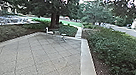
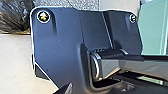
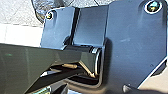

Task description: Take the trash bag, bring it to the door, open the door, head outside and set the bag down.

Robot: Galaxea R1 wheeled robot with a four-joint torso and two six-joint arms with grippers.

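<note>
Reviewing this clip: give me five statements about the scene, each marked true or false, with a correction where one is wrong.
1. The trash bag, seen in the left wrist view, is black. True.
2. The head view looks at a closed door in an indoor hallway. False: it looks out over outdoor paving towards trees.
3. A white chair stands near the far end of the paving. True.
4. The paving is one smooth surface without any lines. False: crossing lines divide it into a slanted grid.
5. Dense green bushes grow to the right of the paving in the head view. True.
</note>
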